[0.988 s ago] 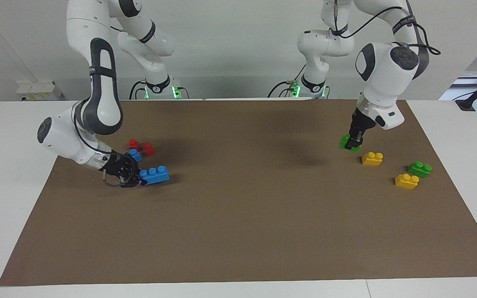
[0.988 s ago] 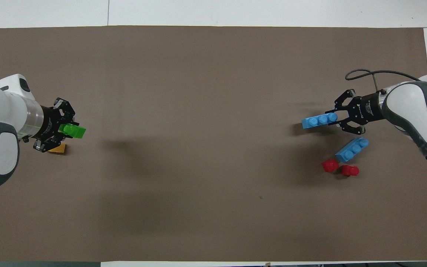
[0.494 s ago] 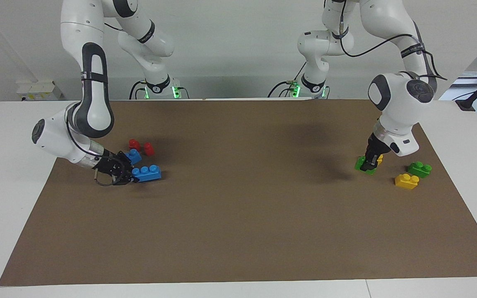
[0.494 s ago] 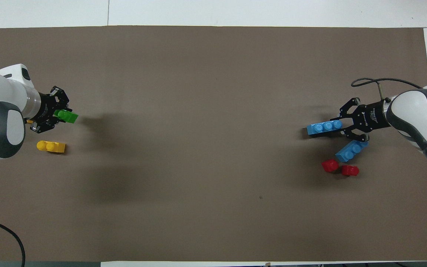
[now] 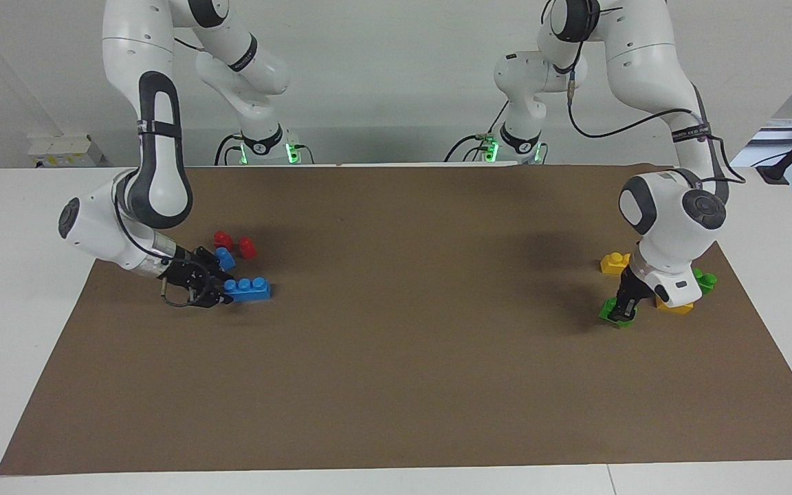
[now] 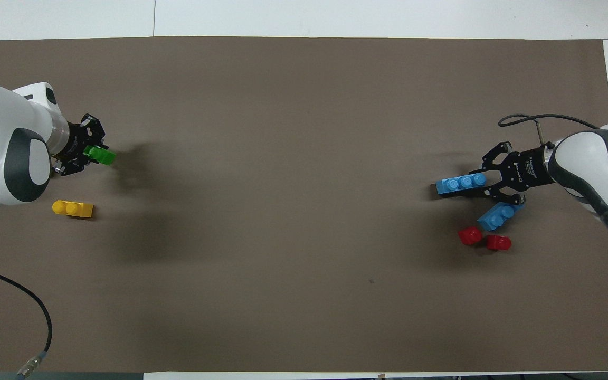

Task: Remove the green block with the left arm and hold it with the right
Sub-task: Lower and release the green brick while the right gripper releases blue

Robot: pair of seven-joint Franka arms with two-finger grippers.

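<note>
My left gripper [image 5: 621, 313] is shut on the bright green block [image 5: 607, 311] and holds it low at the brown mat [image 5: 396, 357], at the left arm's end. It also shows in the overhead view, gripper [image 6: 90, 153] and block [image 6: 103, 155]. The block is beside a yellow brick [image 5: 678, 307] that my left hand partly hides. My right gripper [image 5: 221, 292] is opening on one end of a blue three-stud brick [image 5: 251, 289] low at the mat at the right arm's end. In the overhead view the right gripper [image 6: 486, 183] is letting go of the brick [image 6: 457, 184].
A second yellow brick [image 5: 614, 262] and a darker green brick [image 5: 705, 280] lie near my left hand. A second blue brick [image 5: 225, 258] and two red pieces [image 5: 222, 239] [image 5: 247, 247] lie near my right gripper. A black cable [image 6: 35, 316] lies in the overhead view's corner.
My left gripper has carried the green block away from the robots, past the yellow bricks, and lower toward the mat. My right gripper with the blue brick has shifted only slightly.
</note>
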